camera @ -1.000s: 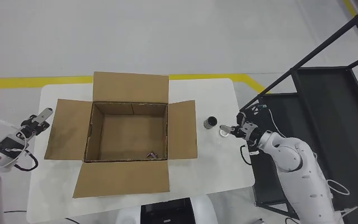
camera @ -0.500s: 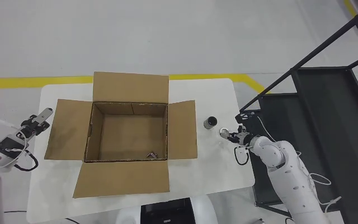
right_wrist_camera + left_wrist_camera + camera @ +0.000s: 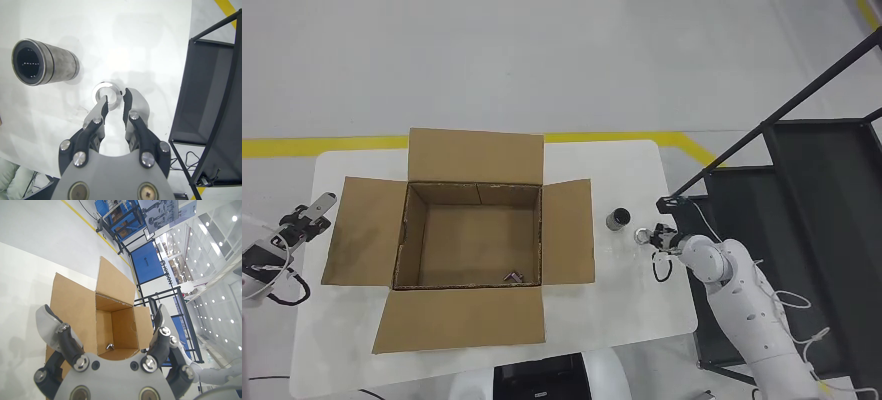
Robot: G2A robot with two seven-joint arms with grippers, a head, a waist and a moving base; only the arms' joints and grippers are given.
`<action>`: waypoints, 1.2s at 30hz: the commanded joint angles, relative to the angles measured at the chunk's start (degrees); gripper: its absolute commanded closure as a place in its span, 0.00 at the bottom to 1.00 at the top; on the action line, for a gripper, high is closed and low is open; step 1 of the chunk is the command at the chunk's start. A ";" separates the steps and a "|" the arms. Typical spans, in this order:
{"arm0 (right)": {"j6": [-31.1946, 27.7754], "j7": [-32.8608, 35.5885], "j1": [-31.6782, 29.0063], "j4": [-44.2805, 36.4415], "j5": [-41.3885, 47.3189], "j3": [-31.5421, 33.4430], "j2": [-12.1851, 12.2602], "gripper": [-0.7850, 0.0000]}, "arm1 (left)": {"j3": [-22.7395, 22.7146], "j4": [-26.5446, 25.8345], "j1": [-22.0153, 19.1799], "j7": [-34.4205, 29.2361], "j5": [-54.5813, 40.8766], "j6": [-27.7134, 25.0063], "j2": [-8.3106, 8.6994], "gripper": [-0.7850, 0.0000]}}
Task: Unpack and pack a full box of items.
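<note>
An open cardboard box [image 3: 402,232] [image 3: 73,298] sits mid-table with all flaps spread; a small metal piece [image 3: 512,273] [image 3: 110,346] lies in its near corner. To its right stands a grey metal cylinder [image 3: 618,218] [image 3: 45,62]. A flat metal ring [image 3: 642,237] [image 3: 100,88] lies on the table beside it. My right gripper [image 3: 652,239] [image 3: 115,94] straddles the ring's wall, one finger over the hole and one outside, slightly open. My left gripper [image 3: 317,208] [image 3: 102,308] hovers wide open by the table's left edge, holding nothing.
A black metal rack [image 3: 812,180] [image 3: 208,91] stands right against the table's right edge. The white table [image 3: 632,300] has free room in front of the cylinder and along its right side. A yellow floor line [image 3: 302,146] runs behind the table.
The right arm has folded in closer to the table's right edge and its wrist has dropped, its gripper closing around the ring's wall. The left arm has not moved.
</note>
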 commanded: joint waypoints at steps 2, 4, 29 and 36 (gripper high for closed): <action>0.49 0.15 1.06 1.48 0.50 -0.80 -0.16 0.70 | 0.00 0.00 0.00 -0.01 0.00 0.00 0.00 0.00; 1.13 0.01 1.57 2.14 0.20 -1.29 -0.25 0.66 | 0.00 0.00 0.00 -0.01 0.00 0.00 0.00 0.00; 1.98 -1.93 -0.92 -5.08 2.29 2.97 0.39 1.00 | 0.00 0.00 0.00 -0.01 0.00 0.00 0.00 0.00; -8.86 -3.07 -10.78 -26.45 17.44 14.07 1.38 1.00 | 0.00 0.00 0.00 -0.01 0.00 0.00 0.00 0.00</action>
